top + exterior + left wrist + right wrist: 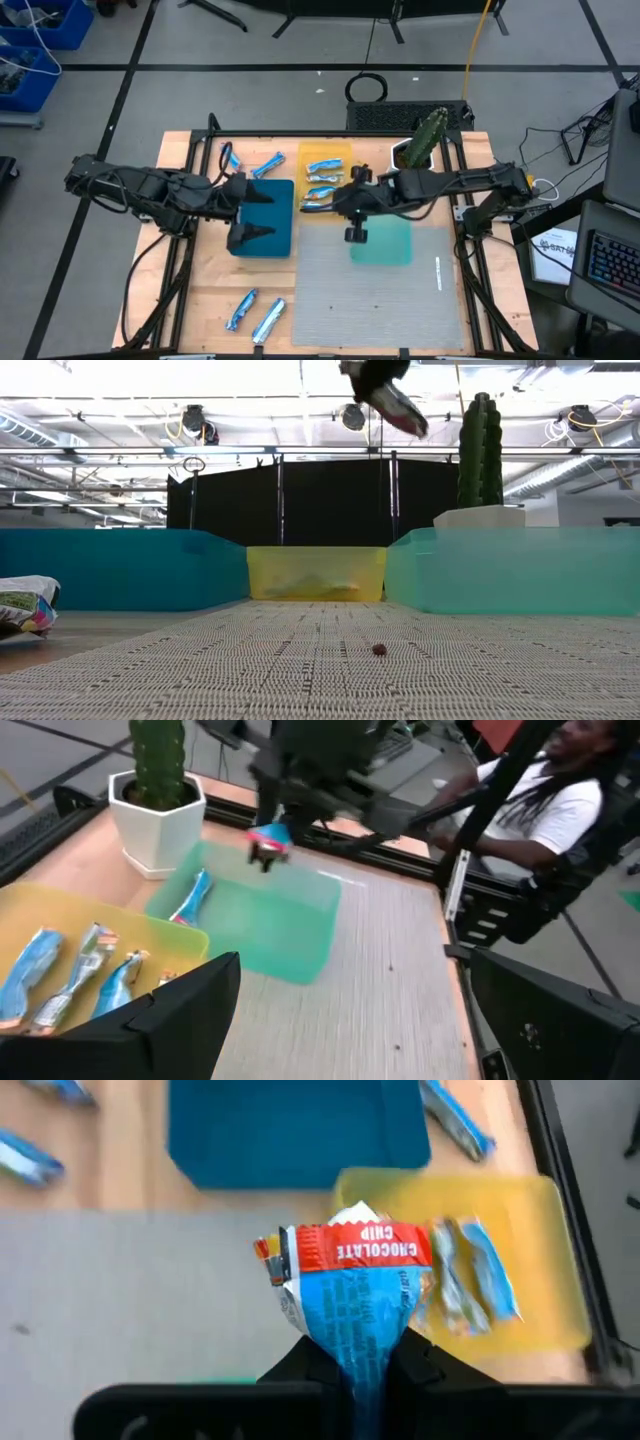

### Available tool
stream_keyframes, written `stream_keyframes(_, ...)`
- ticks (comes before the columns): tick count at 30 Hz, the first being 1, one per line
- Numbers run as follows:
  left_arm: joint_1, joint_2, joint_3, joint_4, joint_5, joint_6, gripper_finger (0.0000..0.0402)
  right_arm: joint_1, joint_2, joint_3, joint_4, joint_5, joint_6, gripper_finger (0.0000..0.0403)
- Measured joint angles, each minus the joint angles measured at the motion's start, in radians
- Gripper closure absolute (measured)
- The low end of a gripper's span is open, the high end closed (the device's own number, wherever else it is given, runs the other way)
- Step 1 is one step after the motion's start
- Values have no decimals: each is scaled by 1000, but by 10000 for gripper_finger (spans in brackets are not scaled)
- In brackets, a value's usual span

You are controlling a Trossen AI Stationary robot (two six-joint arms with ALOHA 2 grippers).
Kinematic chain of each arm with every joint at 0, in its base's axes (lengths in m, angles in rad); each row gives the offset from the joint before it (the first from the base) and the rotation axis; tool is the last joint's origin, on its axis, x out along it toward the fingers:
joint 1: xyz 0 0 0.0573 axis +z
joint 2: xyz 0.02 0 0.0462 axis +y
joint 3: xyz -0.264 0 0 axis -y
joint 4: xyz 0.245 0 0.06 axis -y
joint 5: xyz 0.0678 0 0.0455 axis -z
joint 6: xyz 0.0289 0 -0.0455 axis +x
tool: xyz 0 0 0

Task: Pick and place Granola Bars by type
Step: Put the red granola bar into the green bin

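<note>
The right gripper (350, 1365), fingers clamped on a blue chocolate chip granola bar (350, 1290), hangs above the teal tray (385, 245) beside the yellow tray (325, 160), while the left gripper (258, 212), fingers apart, sits over the blue tray (285, 245).

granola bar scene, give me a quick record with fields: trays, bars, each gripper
trays: blue tray, yellow tray, teal tray, side by side
yellow tray contents: several blue-and-white bars
loose bars: two near the front edge, two behind the blue tray
left gripper: open, empty, over the blue tray
right gripper: shut on a red-topped blue bar, by the teal tray's edge
other: cactus in a white pot
</note>
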Motion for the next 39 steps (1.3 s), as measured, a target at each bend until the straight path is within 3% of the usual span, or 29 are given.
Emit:
stream_keyframes(6,0,0,0,0,8,1,7,-71,-7,-131,-28,-2,-68,383)
stream_keyframes(24,-6,0,0,-46,26,-26,7,-188,-14,-588,232,-84,-171,386)
stream_keyframes(35,-6,0,0,-46,26,-27,7,-251,-14,-727,279,-133,-171,385)
stream_keyframes(39,-6,0,0,-46,26,-27,7,-255,-14,-728,280,-132,-176,363)
